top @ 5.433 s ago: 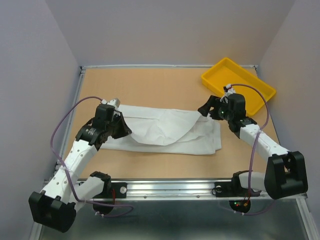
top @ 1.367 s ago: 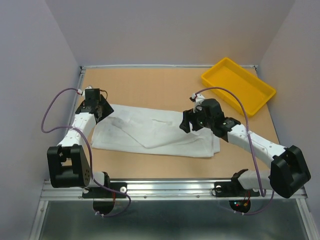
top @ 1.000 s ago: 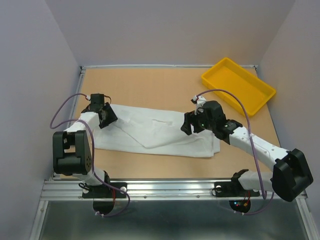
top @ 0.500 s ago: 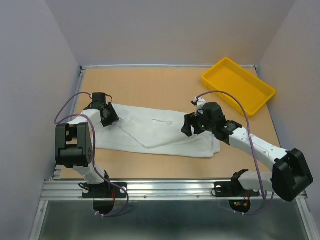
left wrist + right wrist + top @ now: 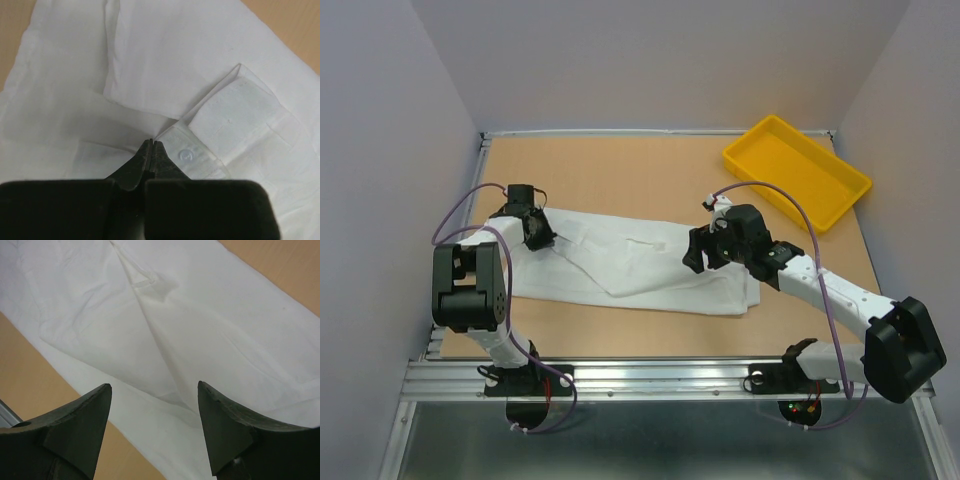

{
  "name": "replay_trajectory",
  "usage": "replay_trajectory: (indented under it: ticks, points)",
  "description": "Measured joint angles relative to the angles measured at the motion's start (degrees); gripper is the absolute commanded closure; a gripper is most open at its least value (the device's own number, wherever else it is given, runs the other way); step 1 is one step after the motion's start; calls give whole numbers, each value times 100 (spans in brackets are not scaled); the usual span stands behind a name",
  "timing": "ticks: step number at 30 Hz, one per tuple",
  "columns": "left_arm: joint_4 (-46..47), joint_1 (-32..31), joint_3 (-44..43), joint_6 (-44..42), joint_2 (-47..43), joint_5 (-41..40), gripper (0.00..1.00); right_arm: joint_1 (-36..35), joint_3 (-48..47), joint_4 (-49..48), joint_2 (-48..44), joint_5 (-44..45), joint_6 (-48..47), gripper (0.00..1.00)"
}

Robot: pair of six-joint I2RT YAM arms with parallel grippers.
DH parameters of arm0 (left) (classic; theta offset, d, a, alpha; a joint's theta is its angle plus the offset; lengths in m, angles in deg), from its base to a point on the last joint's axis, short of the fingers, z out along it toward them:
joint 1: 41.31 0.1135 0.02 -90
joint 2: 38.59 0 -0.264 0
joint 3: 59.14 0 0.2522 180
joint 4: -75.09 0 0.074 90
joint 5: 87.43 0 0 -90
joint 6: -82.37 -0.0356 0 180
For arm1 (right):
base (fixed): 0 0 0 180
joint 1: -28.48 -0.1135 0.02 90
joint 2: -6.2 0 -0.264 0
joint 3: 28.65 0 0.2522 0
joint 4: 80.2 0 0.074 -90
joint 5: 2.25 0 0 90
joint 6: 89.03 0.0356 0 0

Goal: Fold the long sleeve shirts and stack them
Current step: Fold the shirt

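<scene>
The shirt [image 5: 640, 265] lay flat in a long band across the table [image 5: 620, 165], its flap, raised seconds earlier, now down; the lengthwise fold looked done. The left gripper [image 5: 151, 144] had swung to the band's far-left corner, fingers together beside a button [image 5: 185, 154], with the cloth's edge pinched between them. The right gripper [image 5: 154, 388] hovered, spread, over the right half. Bare board lay beyond the shirt's far edge, and the tray [image 5: 798, 172] sat well apart at far right.
</scene>
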Motion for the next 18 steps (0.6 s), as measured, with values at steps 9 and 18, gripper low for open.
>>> replay_trajectory:
  ticks: [9,18]
  points:
    - [-608,-26,-398,136,-431,-162,100,0,0,2,0,133,22,25]
    - [-1060,-20,-1038,424,-1222,-960,100,0,0,2,0,326,133,25]
